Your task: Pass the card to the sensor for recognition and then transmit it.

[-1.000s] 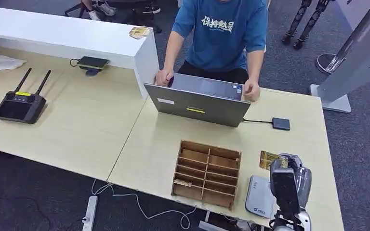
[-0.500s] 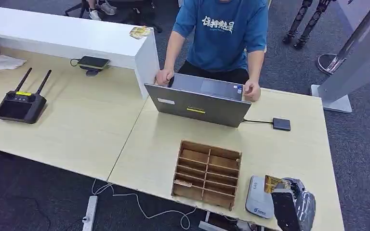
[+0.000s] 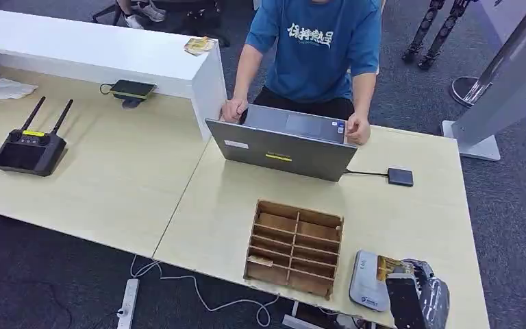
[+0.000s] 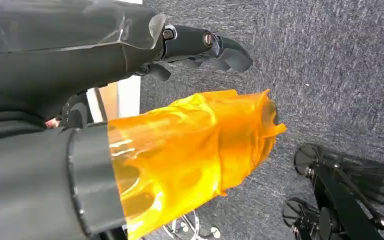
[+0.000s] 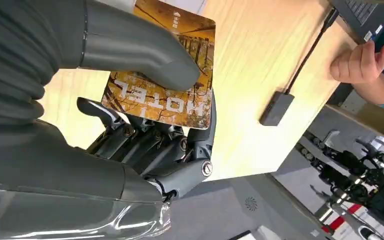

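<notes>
Golden card [image 5: 172, 75] we see pinched in the right hand [image 5: 145, 125] over the grey reader [image 3: 370, 279] on the desk [image 3: 411, 219].

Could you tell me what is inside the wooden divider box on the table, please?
The wooden divider box has two columns of slots. One small card-like piece lies in a lower slot of its left column; the other slots look bare. The dividers hide part of each slot's floor, so I cannot fully rule out more.
</notes>
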Available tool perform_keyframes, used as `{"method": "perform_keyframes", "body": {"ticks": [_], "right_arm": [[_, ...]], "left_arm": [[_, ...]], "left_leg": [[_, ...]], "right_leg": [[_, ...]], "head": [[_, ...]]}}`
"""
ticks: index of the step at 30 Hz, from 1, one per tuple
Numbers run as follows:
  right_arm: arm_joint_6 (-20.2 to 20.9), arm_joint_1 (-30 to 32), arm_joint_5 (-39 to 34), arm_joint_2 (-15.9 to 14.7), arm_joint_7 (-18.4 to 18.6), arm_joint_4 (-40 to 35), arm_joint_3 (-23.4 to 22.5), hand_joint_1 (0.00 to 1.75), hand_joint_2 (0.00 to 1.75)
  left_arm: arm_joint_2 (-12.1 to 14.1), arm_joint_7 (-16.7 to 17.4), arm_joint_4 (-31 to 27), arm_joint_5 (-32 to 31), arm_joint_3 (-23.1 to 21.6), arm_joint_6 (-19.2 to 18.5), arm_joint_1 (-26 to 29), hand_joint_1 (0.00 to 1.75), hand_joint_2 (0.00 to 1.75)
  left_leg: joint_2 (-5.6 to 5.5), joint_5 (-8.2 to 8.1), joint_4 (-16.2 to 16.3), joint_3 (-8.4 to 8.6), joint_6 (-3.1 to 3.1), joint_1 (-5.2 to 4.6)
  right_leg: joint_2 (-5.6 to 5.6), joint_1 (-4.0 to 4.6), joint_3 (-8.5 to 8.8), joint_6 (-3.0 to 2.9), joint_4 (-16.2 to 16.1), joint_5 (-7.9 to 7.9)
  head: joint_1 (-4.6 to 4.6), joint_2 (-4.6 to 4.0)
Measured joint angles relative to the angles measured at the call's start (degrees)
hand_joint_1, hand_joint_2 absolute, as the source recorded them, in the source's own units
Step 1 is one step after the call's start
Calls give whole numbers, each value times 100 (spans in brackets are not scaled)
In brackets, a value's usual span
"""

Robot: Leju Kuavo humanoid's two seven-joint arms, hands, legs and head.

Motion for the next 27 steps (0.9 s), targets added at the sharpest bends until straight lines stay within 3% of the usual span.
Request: {"method": "perform_keyframes", "body": {"ticks": [9,27], "right_arm": [[77,-76,11,-7,70,144,15,175,175],[433,-273,349,-269,904,540,367,175,175]], "left_arm": [[2,0,0,-59,0,-50,1,0,0],[2,24,-2,-55,2,-87,2,0,0]], "left_leg": [[0,0,0,0,1,0],[0,-1,0,1,1,0]], "right_leg": [[0,0,1,0,0,0],[0,0,2,0,0,0]], "head": [[0,0],[0,0]]}}
